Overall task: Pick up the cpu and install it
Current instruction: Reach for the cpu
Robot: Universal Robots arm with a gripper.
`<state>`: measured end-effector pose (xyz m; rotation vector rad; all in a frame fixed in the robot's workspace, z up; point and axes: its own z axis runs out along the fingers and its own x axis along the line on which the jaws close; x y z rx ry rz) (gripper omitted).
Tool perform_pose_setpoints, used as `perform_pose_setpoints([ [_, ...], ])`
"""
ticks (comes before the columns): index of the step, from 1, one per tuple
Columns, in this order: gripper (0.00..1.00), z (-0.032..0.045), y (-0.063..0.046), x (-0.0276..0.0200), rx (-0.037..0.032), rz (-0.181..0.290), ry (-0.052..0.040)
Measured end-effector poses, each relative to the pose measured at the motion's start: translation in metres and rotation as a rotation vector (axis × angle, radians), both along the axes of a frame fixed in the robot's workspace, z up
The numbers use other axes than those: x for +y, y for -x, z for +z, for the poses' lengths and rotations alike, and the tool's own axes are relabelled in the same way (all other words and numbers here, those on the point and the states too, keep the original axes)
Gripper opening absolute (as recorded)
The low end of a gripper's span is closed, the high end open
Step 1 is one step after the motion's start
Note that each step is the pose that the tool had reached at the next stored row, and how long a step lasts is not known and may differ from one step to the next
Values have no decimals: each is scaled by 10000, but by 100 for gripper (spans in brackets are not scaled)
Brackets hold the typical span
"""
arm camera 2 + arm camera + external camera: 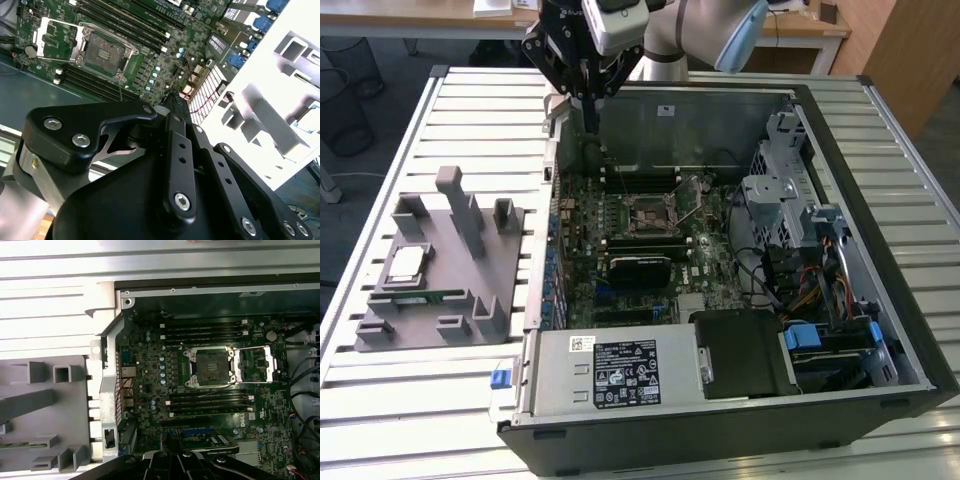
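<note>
A: While the gripper (590, 122) hangs over the case's far corner, where's the cpu?

B: The cpu (405, 265) lies flat on the grey tray (445, 270). That's outside the case (720, 430), toward the exterior view's left, and well apart from the gripper.

A: Look of it?

B: Small flat square with a pale silver top and a thin darker rim.

A: Tool state?

B: Narrow. In the second wrist view the fingers (172, 115) meet at one slim tip, holding nothing.

A: Neighbours?

B: A green memory stick (423, 297) sits just beside the cpu, on the tray's near side. Grey upright posts stand around both. Inside the case is the green board (580, 230). In the first wrist view the socket (212, 365) sits bare, with its metal frame swung open and black slots on either side. A silver power supply (620, 370) runs along the case's near edge, with a black box (745, 355) next to it. Coloured cables (810, 280) bunch at the exterior view's right.

A: Anything in the way?

B: The case's side wall (538, 280) stands between tray and board. The gripper is above that wall's far end.

A: Counts?

B: One cpu, one memory stick, one tray, one socket, one case, one arm (720, 30), one gripper. It all sits on a slatted metal table (470, 110).
</note>
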<state>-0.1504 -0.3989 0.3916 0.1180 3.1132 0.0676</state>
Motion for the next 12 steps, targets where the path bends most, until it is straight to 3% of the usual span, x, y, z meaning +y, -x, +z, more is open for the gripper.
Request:
perform_pose_setpoints([
  [12,11,-4,91,0,0,0,0],
])
